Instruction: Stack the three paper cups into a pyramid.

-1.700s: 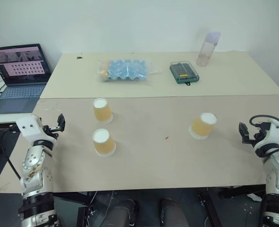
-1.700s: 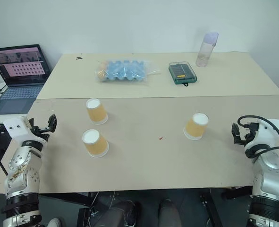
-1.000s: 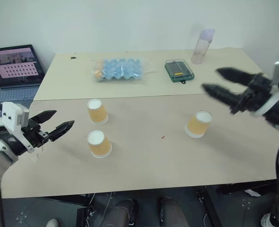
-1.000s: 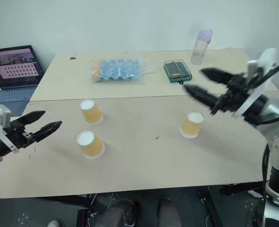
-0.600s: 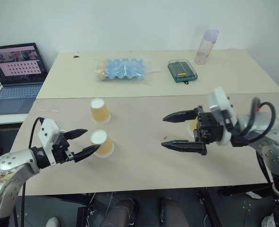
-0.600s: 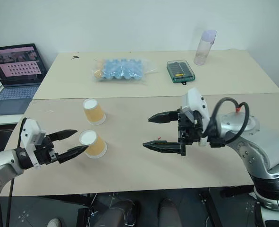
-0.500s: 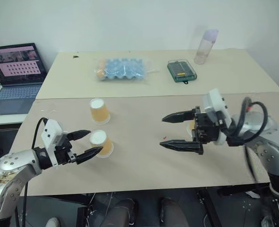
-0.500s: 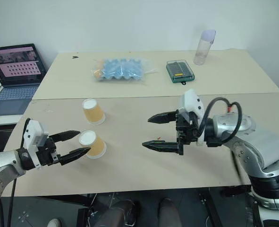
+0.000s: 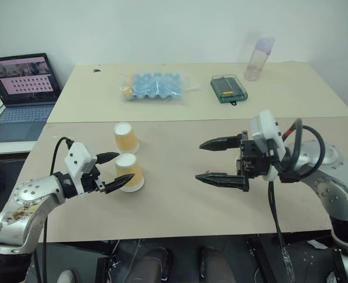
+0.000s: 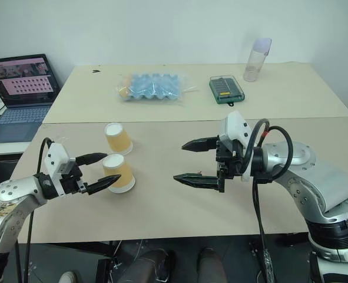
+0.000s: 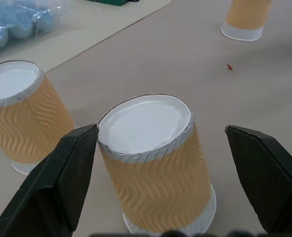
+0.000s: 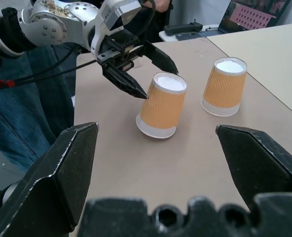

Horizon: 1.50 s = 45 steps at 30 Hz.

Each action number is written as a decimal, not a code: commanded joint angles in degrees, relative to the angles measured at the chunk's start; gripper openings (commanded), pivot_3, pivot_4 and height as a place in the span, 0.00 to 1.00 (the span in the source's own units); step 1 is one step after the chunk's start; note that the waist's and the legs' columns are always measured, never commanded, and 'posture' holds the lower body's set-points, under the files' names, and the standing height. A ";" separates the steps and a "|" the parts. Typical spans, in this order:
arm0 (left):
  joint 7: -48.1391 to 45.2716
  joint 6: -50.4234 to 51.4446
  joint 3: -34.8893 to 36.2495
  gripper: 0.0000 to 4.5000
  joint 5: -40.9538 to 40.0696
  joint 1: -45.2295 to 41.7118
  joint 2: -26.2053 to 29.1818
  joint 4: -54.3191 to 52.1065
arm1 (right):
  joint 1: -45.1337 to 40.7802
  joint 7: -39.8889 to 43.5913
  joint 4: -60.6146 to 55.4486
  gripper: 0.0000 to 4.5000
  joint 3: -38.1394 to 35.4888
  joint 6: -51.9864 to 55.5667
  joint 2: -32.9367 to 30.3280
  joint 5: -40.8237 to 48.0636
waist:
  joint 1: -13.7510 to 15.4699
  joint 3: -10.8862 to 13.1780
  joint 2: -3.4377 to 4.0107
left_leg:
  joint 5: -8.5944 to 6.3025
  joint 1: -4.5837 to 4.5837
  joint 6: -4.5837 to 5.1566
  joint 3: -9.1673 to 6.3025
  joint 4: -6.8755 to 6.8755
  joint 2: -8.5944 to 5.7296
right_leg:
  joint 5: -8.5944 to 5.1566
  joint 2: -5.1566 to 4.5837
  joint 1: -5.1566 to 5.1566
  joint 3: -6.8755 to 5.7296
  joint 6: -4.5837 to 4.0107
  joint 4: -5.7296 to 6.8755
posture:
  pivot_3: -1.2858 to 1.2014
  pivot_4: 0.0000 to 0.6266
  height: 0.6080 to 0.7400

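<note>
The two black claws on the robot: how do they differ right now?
The left gripper has its fingers either side of the nearer paper cup, while the right gripper has nothing between its fingers. The left gripper sits low by the table; the right gripper hangs higher above it. The left gripper points toward the table's middle from the left; the right gripper points back at it. Both are open.

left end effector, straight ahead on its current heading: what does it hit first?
Most likely the nearer paper cup: the left end effector is open, its fingers either side of that cup. The cup sits inverted beside a second cup.
</note>
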 commanded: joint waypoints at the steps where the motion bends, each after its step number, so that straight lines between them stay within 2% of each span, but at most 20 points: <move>1: -1.40 -0.99 -2.36 0.97 1.68 0.18 -0.64 2.09 | 0.18 -1.21 -2.02 1.00 -2.45 0.02 -0.11 1.04 | 0.04 0.00 0.00 | 0.00 0.02 0.00 0.00 0.00 0.00 | 0.00 0.00 0.02 0.00 0.00 0.00 | 0.52 0.24 1.00; 11: -1.75 0.13 -0.80 0.97 0.01 -0.94 0.47 -2.28 | 0.69 -2.24 -1.96 1.00 -2.40 -0.63 -0.30 0.50 | 0.10 0.00 0.00 | 0.00 0.02 0.00 0.00 0.00 -0.01 | 0.00 0.02 0.02 0.00 0.00 0.01 | 0.52 0.24 1.00; 18: -1.88 8.52 3.27 0.97 -7.23 0.15 4.96 -14.00 | -0.73 -1.43 -0.11 1.00 -2.18 -1.79 0.08 -0.51 | -0.06 0.01 -0.03 | 0.00 -0.07 0.00 0.00 0.01 0.00 | 0.00 0.14 -0.04 0.00 0.00 0.02 | 0.52 0.24 1.00; 23: -0.66 12.64 7.46 0.97 -10.78 0.95 7.24 -17.60 | -2.27 -0.45 1.65 1.00 -1.78 -2.71 0.47 -1.76 | -0.26 0.02 -0.03 | 0.02 -0.03 -0.03 0.00 0.01 0.02 | 0.00 0.22 -0.03 0.00 0.00 0.03 | 0.52 0.24 1.00; 29: -0.13 14.33 10.30 0.97 -10.75 2.99 8.89 -17.99 | -2.55 1.00 3.48 1.00 -0.95 -4.01 0.87 -3.63 | -0.37 0.02 -0.03 | 0.03 -0.03 -0.04 0.00 0.01 0.01 | 0.00 0.22 -0.03 0.00 0.00 0.03 | 0.52 0.24 1.00; 32: -0.78 12.08 10.45 0.97 -7.28 4.98 9.65 -15.66 | -2.62 1.06 3.49 1.00 -1.08 -4.09 1.44 -3.56 | -0.44 0.02 -0.03 | 0.03 -0.03 -0.04 0.01 0.01 0.01 | 0.00 0.21 -0.04 0.01 -0.01 0.03 | 0.52 0.24 1.00; 37: -1.33 10.41 10.45 0.97 -6.24 4.81 9.19 -13.23 | -2.25 0.89 3.36 1.00 -1.03 -4.05 1.88 -4.05 | -0.44 0.02 -0.03 | 0.02 -0.02 -0.04 0.01 0.01 0.02 | 0.01 0.21 -0.03 0.02 -0.02 0.03 | 0.52 0.24 1.00; 45: -3.09 6.41 6.85 0.97 -1.79 5.06 7.82 -6.60 | -1.75 0.26 2.15 1.00 -2.32 -3.34 1.44 -3.30 | -0.38 0.02 -0.03 | 0.02 -0.04 -0.04 0.01 0.01 0.02 | 0.01 0.20 -0.04 0.02 -0.02 0.03 | 0.52 0.24 1.00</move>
